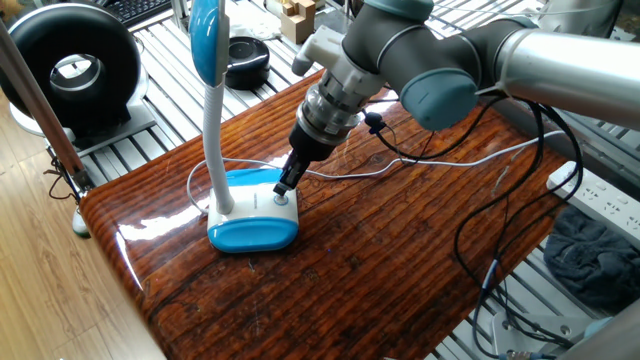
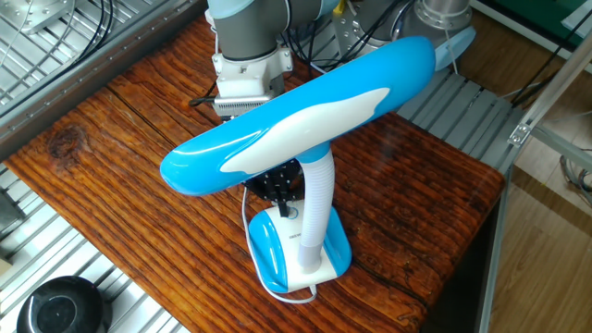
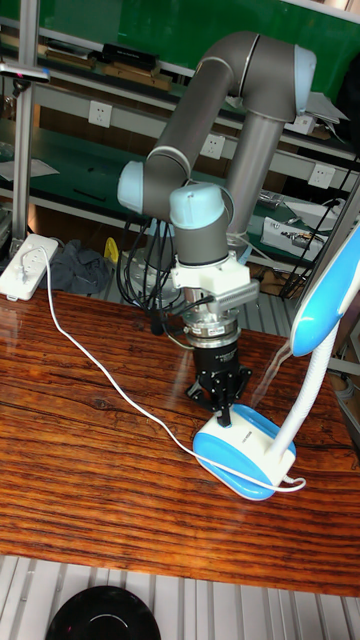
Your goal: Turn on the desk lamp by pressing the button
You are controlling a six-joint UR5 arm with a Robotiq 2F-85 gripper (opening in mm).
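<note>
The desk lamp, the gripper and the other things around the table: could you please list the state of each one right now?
Desk lamp: upright on the table, head shows no glow, cord attached.
Gripper: down over the lamp base, tips at its top surface; open or shut cannot be told.
Cord: lying slack across the table.
Black fan: standing off the table; spinning or not cannot be told.

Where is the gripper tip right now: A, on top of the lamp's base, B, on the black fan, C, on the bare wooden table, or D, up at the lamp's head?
A: the gripper points down onto the top of the desk lamp base, beside its white neck.
</note>
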